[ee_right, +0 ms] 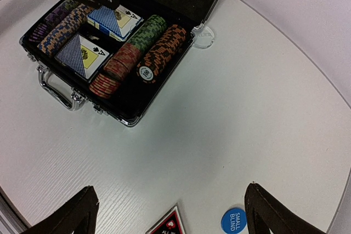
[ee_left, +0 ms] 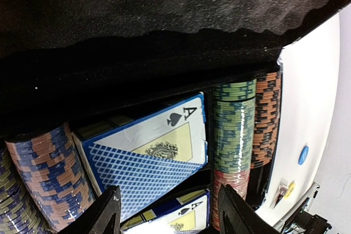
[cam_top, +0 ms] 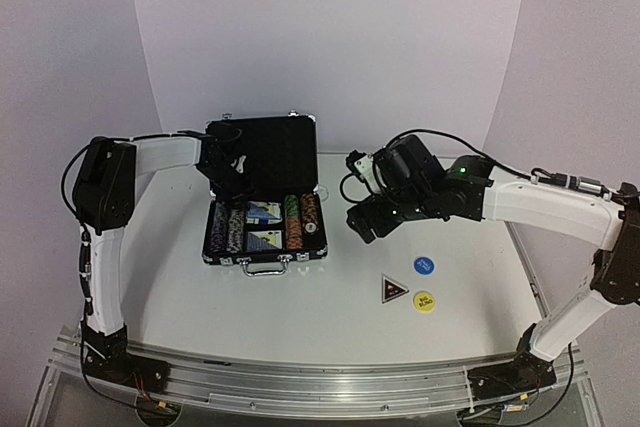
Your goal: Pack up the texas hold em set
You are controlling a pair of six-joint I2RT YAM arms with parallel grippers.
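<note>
Buttons lie toward the counter's [cam_top: 300, 332] right edge: yellow button [cam_top: 425, 301] nearest, triangular marker [cam_top: 393, 290], then blue button [cam_top: 424, 266]. Farther back, left of centre, stands the open case [cam_top: 280, 142] (chips [cam_top: 300, 219], decks [cam_top: 263, 227] inside). Right claw [ee_right: 170, 190] hovers beside it, fingers apart and empty. Left claw [ee_left: 169, 193] hangs over its contents, fingers apart.

Soft, even light (faint shadows); left wrist view dim, grainy.
</note>
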